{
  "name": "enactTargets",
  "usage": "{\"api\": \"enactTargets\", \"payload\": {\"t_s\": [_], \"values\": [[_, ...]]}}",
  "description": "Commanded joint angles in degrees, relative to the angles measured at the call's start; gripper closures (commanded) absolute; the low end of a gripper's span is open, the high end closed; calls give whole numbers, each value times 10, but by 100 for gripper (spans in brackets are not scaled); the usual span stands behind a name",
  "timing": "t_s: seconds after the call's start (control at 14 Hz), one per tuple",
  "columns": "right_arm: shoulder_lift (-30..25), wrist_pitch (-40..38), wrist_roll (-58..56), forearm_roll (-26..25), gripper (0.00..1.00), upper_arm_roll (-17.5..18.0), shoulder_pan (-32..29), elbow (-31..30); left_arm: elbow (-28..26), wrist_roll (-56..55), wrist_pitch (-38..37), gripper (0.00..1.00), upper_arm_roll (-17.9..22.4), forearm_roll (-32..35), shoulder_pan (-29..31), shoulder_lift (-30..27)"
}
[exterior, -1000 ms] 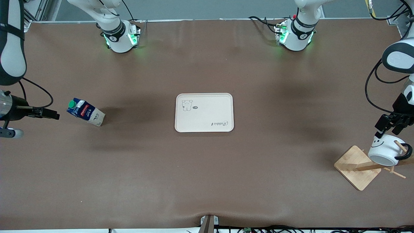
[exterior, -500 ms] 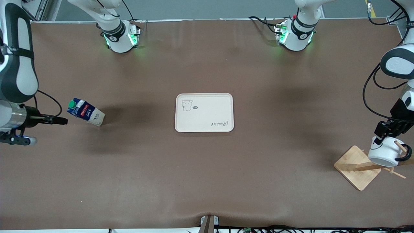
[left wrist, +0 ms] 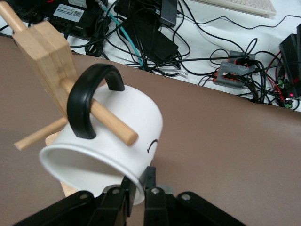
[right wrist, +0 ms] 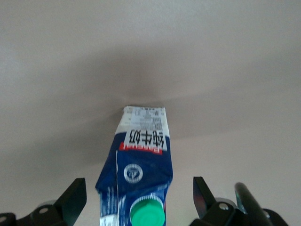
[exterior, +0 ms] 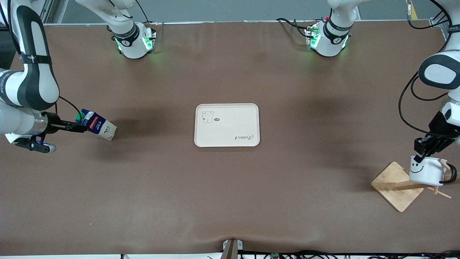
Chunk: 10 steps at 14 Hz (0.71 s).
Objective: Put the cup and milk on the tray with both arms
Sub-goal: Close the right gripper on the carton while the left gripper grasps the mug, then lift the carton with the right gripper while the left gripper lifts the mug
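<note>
The milk carton (exterior: 99, 127) is on the table at the right arm's end, with its green cap (right wrist: 147, 216) toward my right gripper. My right gripper (exterior: 81, 125) is open. Its fingers (right wrist: 71, 199) stand on either side of the carton's cap end (right wrist: 141, 174) without touching it. The white cup (exterior: 427, 171) hangs by its black handle (left wrist: 87, 101) on a peg of the wooden rack at the left arm's end. My left gripper (exterior: 421, 152) is closing on the cup's rim (left wrist: 138, 188), one finger inside and one outside. The cream tray (exterior: 237, 120) lies bare at the table's middle.
The rack's square wooden base (exterior: 392, 185) stands near the table's edge at the left arm's end, with its post (left wrist: 47, 52) and pegs (left wrist: 110, 123) close to the cup. Cables and electronics (left wrist: 155, 33) lie off the table's edge.
My right gripper has moved down and in until its open fingers reach the carton's cap end. My left gripper has come down onto the cup's rim and the cup has tipped more upright.
</note>
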Motion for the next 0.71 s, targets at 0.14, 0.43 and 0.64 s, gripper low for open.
{"api": "enactTargets", "payload": {"t_s": [0.14,0.43,0.64], "values": [[-52,10,53,0,0,8,-3,-66,8,10,8,100,-15,-10,-3,2],[-48,23,80,14,0,8,-3,-90,13,7,3,100,-34,-4,-3,-9],[-46,34,83,16,36,8,-4,-98,11,4,-16,100,-36,-2,-3,-22]]}}
